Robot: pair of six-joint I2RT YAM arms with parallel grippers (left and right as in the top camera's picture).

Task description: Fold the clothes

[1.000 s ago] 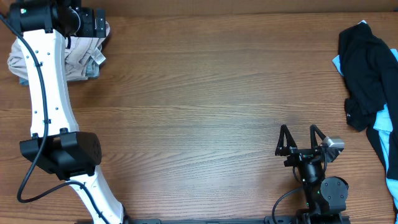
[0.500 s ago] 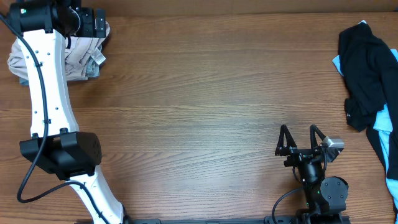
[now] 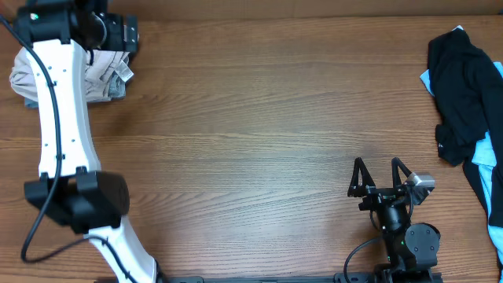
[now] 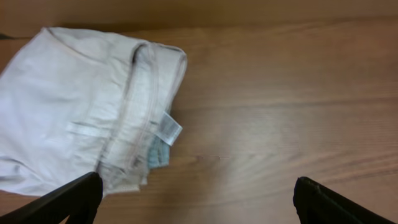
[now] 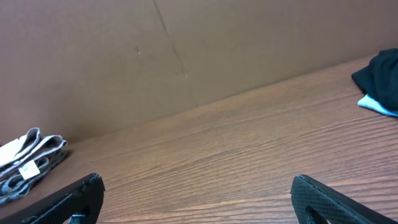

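Note:
The beige shorts (image 3: pixel 102 75) lie folded in a compact stack at the table's far left corner. In the left wrist view the shorts (image 4: pixel 74 118) fill the left half, with the waistband, a belt loop and a small white label (image 4: pixel 168 130) showing. My left gripper (image 3: pixel 126 35) hovers at the stack's far right edge; in its own view (image 4: pixel 196 205) it is open and empty, with bare wood between the fingers. My right gripper (image 3: pixel 379 177) rests open and empty near the front edge, far from the shorts, which show small in its view (image 5: pixel 28 158).
A black garment (image 3: pixel 464 86) with light-blue cloth (image 3: pixel 491 149) lies piled at the right edge and also shows in the right wrist view (image 5: pixel 379 74). A bit of light-blue fabric (image 4: pixel 158 152) peeks out under the shorts. A brown wall (image 5: pixel 186 50) backs the table.
My left gripper has shifted slightly to the right by the shorts. The shorts and the right arm have not moved.

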